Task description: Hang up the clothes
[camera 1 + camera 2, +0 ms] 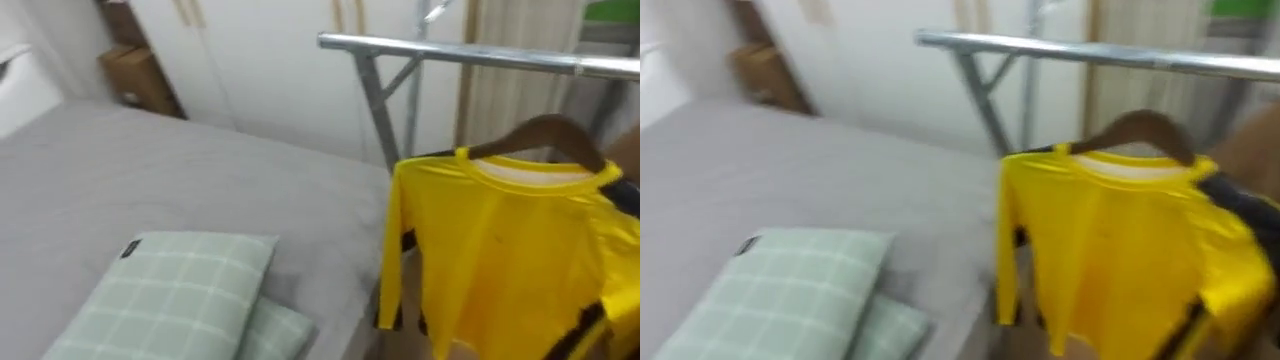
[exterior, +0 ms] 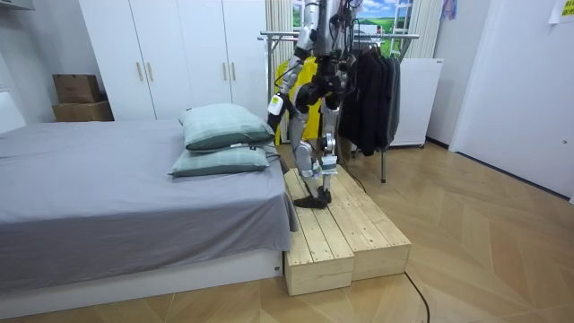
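A yellow long-sleeved shirt [image 1: 500,250] hangs on a brown wooden hanger [image 1: 545,132]. The hanger hangs from the metal rail [image 1: 470,55] of the clothes rack. A dark shape is at the shirt's right shoulder. In the room view I stand on a wooden platform [image 2: 345,229] between the bed and the rack. The shirt [image 2: 291,76] is in front of me there, and my left arm [image 2: 280,100] is bent beside it.
The grey bed [image 1: 150,170] lies to my left, with two green checked pillows [image 1: 170,290] stacked near its edge. White wardrobes [image 1: 260,60] and a cardboard box [image 1: 140,75] stand behind. Dark clothes [image 2: 372,94] hang further along the rack, beside a white cabinet [image 2: 413,90].
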